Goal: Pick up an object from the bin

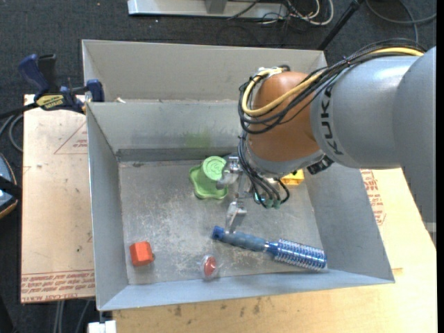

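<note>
Near the middle of the grey bin [104, 200], the gripper [236, 217] hangs low over the floor, its slim metal tip pointing down between two things. Just behind it and to its left lies a pale green plastic piece [210, 177], rounded on top with a wider lumpy base, close against the gripper's upper part. Just in front of the tip lies a blue brush [267, 246], stretched along the front of the floor with its plain handle end towards the gripper and its bristled blue-and-white head away to the right. The tip stands right above that handle end; whether it touches the handle cannot be told. Whether the gripper is spread or closed cannot be told from this angle either, and nothing can be made out in its hold.

Above the gripper sits the rounded orange cover [284, 116] of the wrist, with yellow and black cables [244, 106] looped round it, and the grey arm [381, 109] runs off to the right. A small yellow thing [293, 177] peeks out from under the cover, at the right of the floor.

Well apart, in the front left corner, rests an orange block [141, 253]. A small red thing [209, 266] lies by the front wall, left of the brush handle.
</note>
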